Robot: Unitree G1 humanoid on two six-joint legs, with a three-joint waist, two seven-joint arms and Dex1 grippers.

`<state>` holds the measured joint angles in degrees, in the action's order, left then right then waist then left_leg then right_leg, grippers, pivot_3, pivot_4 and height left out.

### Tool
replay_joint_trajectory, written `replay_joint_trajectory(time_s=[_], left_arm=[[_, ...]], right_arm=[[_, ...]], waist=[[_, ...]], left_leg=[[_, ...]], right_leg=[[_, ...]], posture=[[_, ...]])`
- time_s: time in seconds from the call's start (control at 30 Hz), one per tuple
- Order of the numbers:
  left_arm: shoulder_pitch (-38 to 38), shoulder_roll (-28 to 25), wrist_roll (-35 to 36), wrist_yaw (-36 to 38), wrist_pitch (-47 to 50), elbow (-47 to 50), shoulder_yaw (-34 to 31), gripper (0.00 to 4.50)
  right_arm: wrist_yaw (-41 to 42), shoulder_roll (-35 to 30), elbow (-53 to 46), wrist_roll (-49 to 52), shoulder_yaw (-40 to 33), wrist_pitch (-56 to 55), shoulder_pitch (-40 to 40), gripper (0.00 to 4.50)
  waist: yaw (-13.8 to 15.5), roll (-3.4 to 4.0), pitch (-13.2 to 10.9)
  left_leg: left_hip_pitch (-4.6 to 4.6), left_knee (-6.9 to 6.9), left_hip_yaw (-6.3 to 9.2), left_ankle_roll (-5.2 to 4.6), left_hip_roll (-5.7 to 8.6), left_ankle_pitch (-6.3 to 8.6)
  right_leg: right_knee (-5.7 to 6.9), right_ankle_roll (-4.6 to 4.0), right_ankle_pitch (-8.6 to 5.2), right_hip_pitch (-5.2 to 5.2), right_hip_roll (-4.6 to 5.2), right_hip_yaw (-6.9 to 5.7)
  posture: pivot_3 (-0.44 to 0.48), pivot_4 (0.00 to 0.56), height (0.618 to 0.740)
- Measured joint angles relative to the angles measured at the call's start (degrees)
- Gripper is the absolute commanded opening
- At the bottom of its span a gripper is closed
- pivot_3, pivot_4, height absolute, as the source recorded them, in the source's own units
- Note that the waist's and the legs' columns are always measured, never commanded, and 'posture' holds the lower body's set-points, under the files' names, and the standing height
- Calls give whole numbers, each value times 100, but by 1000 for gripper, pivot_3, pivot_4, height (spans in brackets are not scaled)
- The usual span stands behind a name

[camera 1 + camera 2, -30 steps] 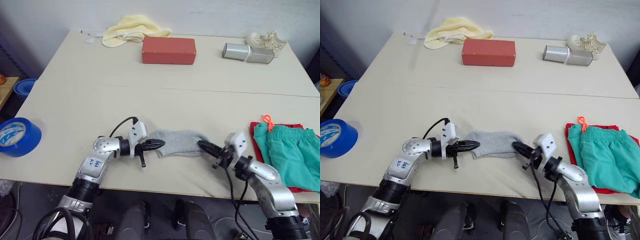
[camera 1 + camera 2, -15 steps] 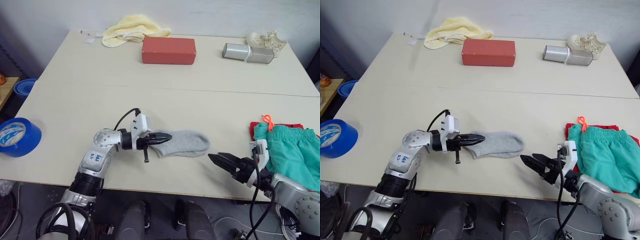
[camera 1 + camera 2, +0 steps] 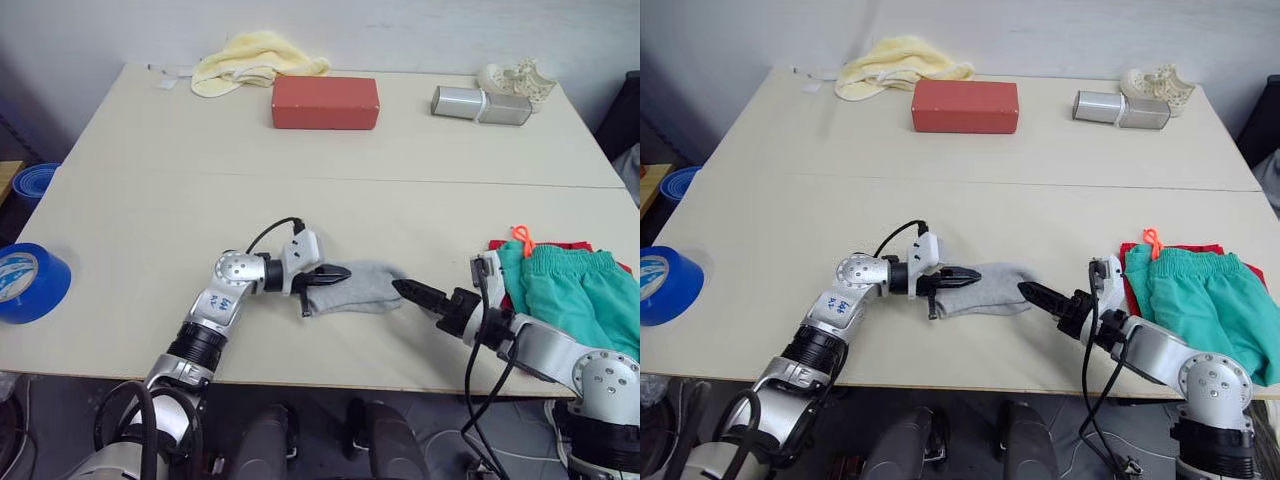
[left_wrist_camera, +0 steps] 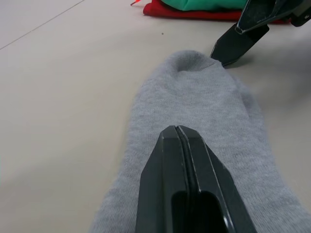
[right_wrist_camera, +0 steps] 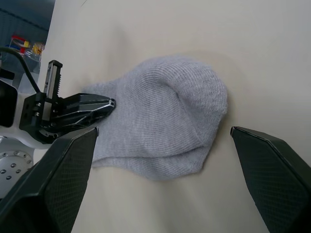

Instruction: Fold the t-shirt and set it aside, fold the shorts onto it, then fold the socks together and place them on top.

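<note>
Socks (image 3: 360, 287) pinched in left hand (image 3: 338, 273)

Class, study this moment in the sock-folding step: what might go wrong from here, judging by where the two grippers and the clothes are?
1. The left gripper is shut on the socks at one end only; lifting may leave the far end dangling and the fold slipping apart.
2. The right gripper, open at the toe end, could push the socks askew.
3. The shorts lie near the table's front edge; carelessly placed socks might slide off.

A pale beige surface (image 3: 150, 180) with a thin seam across its width stands against a plain grey-white wall (image 3: 400, 30). At its near-left edge sits a blue tape roll (image 3: 25, 283), with dark floor (image 3: 20, 120) behind.
</note>
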<state>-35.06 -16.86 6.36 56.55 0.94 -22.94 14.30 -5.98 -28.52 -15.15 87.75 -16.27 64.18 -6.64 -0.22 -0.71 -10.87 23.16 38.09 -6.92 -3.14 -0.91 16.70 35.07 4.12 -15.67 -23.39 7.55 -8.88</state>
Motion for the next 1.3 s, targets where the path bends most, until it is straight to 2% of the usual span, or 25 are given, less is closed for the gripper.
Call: replay_joint_trajectory(time_s=[0.13,0.23,0.6,0.93,1.1,1.3], left_arm=[[-2,1,-32,55,-149,-60,4,0],[-1,7,-32,77,-200,-88,3,0],[-31,20,-24,166,-366,-267,-34,0],[-236,534,95,363,-176,-291,34,0],[-353,806,-39,295,-265,-531,161,0],[-414,1107,-150,40,-270,-767,202,0]], right_arm=[[-92,85,110,-2,139,0,-180,4464],[-132,194,259,-17,271,-5,-321,3873],[-127,440,626,-209,640,106,-653,7],[-178,-178,161,-4,71,18,95,7],[-176,-722,-126,54,-422,-64,671,7],[21,-1222,-465,3,-489,-73,983,7]], waist=[[-11,-16,10],[-17,-30,18],[-18,-39,27],[209,-39,28],[183,-35,27],[163,-30,25]], left_leg=[[-2,-1,0,2,-5,0],[-2,-1,0,2,-6,0],[-2,-1,0,2,-7,1],[24,5,3,-10,12,3],[28,5,-8,-23,17,10],[22,4,-6,-37,10,18]], right_leg=[[0,0,0,0,-4,1],[0,-1,-1,0,-4,1],[-1,-3,-1,0,-3,1],[-33,14,9,1,19,-7],[-48,29,17,1,17,-2],[-43,27,16,0,11,-1]], posture=[[0,150,740],[0,150,740],[0,150,740],[0,150,740],[0,150,740],[0,150,740]])
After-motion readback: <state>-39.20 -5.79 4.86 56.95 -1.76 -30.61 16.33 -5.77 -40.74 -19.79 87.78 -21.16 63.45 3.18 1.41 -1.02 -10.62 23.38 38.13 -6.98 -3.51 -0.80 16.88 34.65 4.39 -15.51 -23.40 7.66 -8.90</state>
